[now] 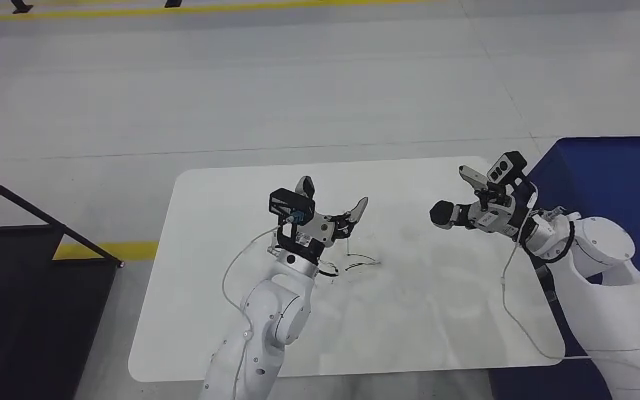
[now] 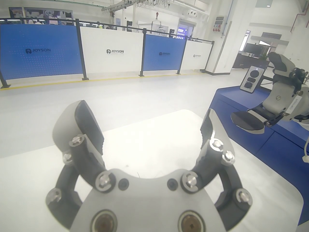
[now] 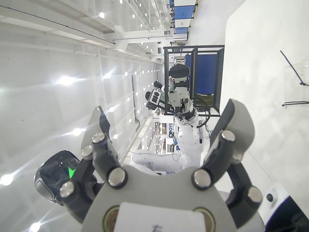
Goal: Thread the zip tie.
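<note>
A thin black zip tie lies on the white table near its middle; in the right wrist view the zip tie shows as black strands lying flat. My left gripper hangs open above the table, just behind the tie, with nothing between its fingers. In its own view the left gripper points out over the table's far edge. My right gripper is raised over the table's right part, open and empty. In the right wrist view the right gripper faces the left arm.
A blue platform borders the table on the right, seen also as the blue platform in the left wrist view. White cables trail from both arms over the table. A black frame stands off the table's left side.
</note>
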